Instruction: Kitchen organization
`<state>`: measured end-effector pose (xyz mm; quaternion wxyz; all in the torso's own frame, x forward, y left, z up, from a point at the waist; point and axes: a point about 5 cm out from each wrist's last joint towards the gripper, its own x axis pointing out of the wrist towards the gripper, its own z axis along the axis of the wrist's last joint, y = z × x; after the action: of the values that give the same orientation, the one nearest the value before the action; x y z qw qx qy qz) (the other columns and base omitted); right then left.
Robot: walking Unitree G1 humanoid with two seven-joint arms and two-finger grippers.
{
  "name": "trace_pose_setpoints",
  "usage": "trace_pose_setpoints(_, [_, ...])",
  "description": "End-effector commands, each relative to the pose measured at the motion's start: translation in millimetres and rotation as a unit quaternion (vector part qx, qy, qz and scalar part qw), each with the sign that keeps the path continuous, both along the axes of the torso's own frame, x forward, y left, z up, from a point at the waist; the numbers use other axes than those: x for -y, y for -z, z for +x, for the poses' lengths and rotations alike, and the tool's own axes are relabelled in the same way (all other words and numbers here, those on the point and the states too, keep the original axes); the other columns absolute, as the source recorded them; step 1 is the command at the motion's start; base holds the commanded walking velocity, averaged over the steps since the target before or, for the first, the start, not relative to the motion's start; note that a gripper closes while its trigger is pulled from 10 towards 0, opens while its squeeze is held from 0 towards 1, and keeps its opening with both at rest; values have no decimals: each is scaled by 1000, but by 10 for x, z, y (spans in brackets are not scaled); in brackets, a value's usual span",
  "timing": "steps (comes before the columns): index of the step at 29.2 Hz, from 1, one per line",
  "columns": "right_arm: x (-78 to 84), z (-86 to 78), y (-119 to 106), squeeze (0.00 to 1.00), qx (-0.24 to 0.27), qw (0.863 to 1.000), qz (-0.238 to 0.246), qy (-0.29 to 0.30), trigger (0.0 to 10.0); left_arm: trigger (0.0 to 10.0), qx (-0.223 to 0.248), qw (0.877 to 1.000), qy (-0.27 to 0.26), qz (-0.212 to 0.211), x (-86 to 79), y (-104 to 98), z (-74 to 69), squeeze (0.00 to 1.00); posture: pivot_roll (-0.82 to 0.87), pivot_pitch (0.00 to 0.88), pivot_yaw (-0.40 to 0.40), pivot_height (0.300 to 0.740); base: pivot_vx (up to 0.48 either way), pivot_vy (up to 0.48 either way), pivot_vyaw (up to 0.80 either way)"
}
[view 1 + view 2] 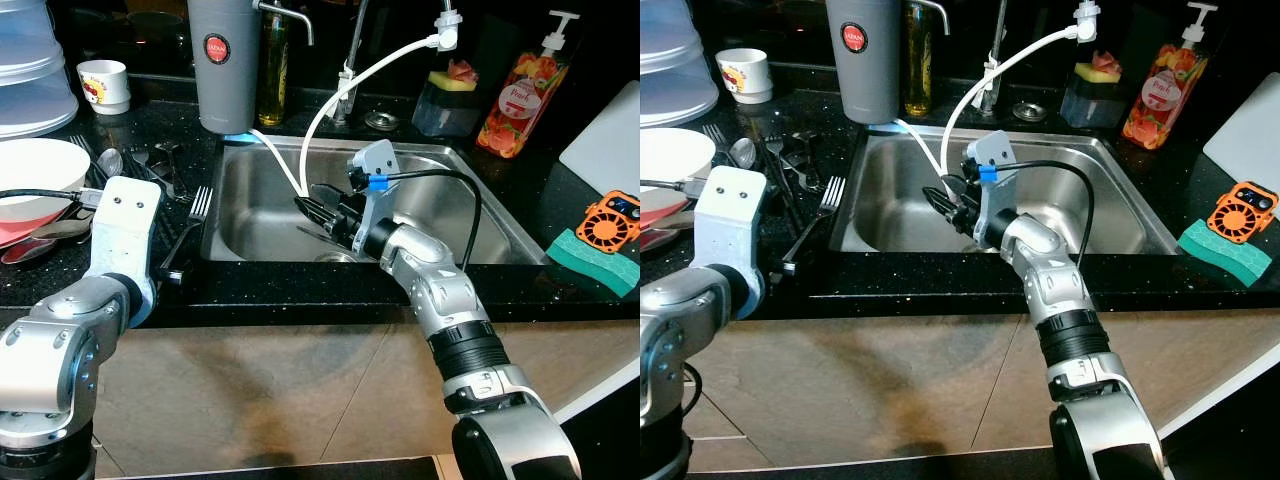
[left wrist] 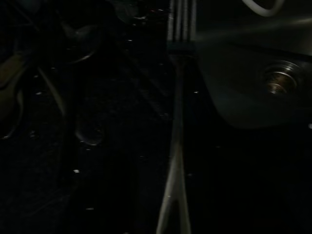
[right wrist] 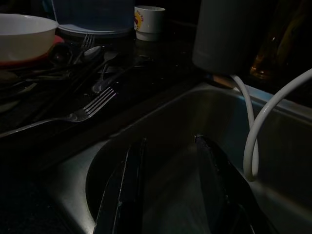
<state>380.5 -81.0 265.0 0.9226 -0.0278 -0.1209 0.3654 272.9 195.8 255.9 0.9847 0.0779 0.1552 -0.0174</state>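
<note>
Down in the steel sink [image 1: 440, 215], the right gripper [image 1: 318, 208] hangs above the basin with its jaws parted and nothing between them; one white hose loops down past it. One fork [image 1: 190, 228] lies on the black bench [image 1: 300, 285] just left of the sink rim, tines pointing away from the robot. Further left, a heap of cutlery [image 1: 140, 165] rests beside a white bowl [image 1: 35, 180], which sits on a red plate [image 1: 20, 235]; what the bowl holds cannot be told. Behind them stand one small white cup [image 1: 104, 85] and a clear lidded tub [image 1: 30, 70]. A grey canister [image 1: 222, 60] stands at the sink's back corner. Right of the sink are one soap bottle [image 1: 520, 95], a green sponge [image 1: 590, 258] and an orange fan [image 1: 612, 220]. The left gripper's jaws cannot be told; its wrist view looks along the fork's handle.
</note>
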Motion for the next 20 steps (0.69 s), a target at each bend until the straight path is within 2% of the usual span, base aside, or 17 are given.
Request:
trace_pose_setpoints(1, [47, -9, 9, 0, -4, 1000, 1, 6, 10000, 2196, -33, 999, 4, -10, 12, 96, 11, 0, 95, 105, -73, 740, 0, 0, 0])
trace_pose_setpoints(2, [46, -9, 7, 0, -4, 1000, 0, 5, 10000, 0, -34, 999, 4, -10, 8, 97, 11, 0, 96, 106, -73, 740, 0, 0, 0])
trace_pose_setpoints(20, [36, -22, -7, 0, -9, 1000, -10, 0, 10000, 0, -38, 999, -8, -29, -26, 82, 12, 0, 94, 116, -80, 740, 0, 0, 0])
